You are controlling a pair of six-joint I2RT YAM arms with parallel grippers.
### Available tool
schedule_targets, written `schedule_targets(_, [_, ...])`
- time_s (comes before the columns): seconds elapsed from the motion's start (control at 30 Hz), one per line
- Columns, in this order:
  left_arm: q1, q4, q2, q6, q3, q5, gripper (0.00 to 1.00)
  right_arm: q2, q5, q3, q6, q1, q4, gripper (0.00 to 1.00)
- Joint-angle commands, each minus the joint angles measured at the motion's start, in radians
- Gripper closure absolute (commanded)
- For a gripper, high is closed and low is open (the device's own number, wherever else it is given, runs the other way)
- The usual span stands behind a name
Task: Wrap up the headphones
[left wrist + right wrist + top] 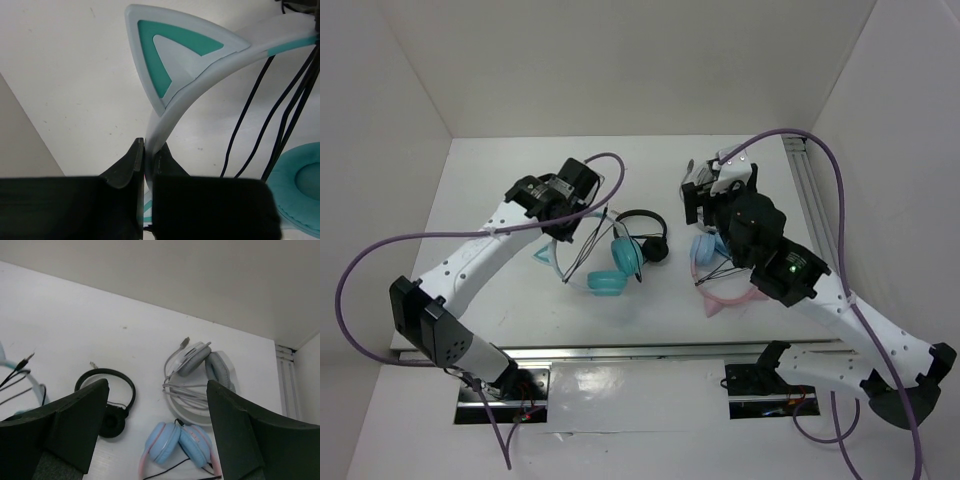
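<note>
The headphones (pixel 608 272) hang over the table's middle left, with teal ear cups, a white headband and a teal-outlined cat ear (pixel 545 258). My left gripper (pixel 563 228) is shut on the headband. In the left wrist view the jaws (pixel 148 150) pinch the white band (pixel 172 112) just below the cat ear (pixel 170 55). Loops of the thin black cable (pixel 280 115) run across the band beside a teal ear cup (pixel 300 185). My right gripper (pixel 700 200) is open and empty, held above the table (pixel 157 415). The cable's plug (pixel 25 360) shows at the left edge of the right wrist view.
A small black pair (pixel 645 235) (pixel 107 400) lies right of the teal cups. A pink-banded pair with light-blue cups (pixel 720 285) (pixel 182 445) and a grey-white pair with a wound cable (pixel 200 375) lie under the right arm. A metal rail (pixel 815 200) runs along the right wall.
</note>
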Motion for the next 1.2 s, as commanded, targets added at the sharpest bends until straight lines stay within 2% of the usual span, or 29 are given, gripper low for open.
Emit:
schedule_targets(0.0, [0.038, 0.107, -0.008, 0.091, 0.02, 0.01, 1.0, -0.014, -0.02, 0.075, 0.063, 0.022, -0.085, 0.14])
schedule_targets(0.1, [0.08, 0.133, 0.016, 0.124, 0.072, 0.039, 1.0, -0.014, -0.048, 0.107, 0.092, 0.054, -0.134, 0.14])
schedule_targets(0.23, [0.192, 0.072, 0.119, 0.078, 0.198, 0.102, 1.0, -0.028, -0.057, 0.086, 0.106, 0.08, -0.148, 0.13])
schedule_targets(0.37, [0.202, 0.092, 0.16, 0.092, 0.198, 0.051, 1.0, -0.066, -0.057, 0.077, 0.097, 0.12, -0.148, 0.13])
schedule_targets(0.47, [0.226, 0.101, 0.185, 0.063, 0.189, 0.069, 1.0, -0.066, -0.057, 0.077, 0.097, 0.131, -0.157, 0.13])
schedule_targets(0.67, [0.378, 0.141, 0.185, -0.111, 0.129, 0.122, 1.0, -0.076, -0.057, 0.077, 0.097, 0.151, -0.157, 0.13])
schedule_targets(0.9, [0.485, 0.118, 0.205, -0.316, 0.064, 0.108, 1.0, -0.085, -0.036, 0.077, 0.097, 0.184, -0.166, 0.13])
schedule_targets(1.07, [0.527, 0.156, 0.135, -0.48, -0.028, 0.172, 1.0, -0.074, -0.036, 0.077, 0.097, 0.184, -0.166, 0.13])
schedule_targets(1.17, [0.527, 0.169, 0.072, -0.61, -0.085, 0.154, 1.0, -0.065, -0.036, 0.077, 0.097, 0.184, -0.166, 0.13])
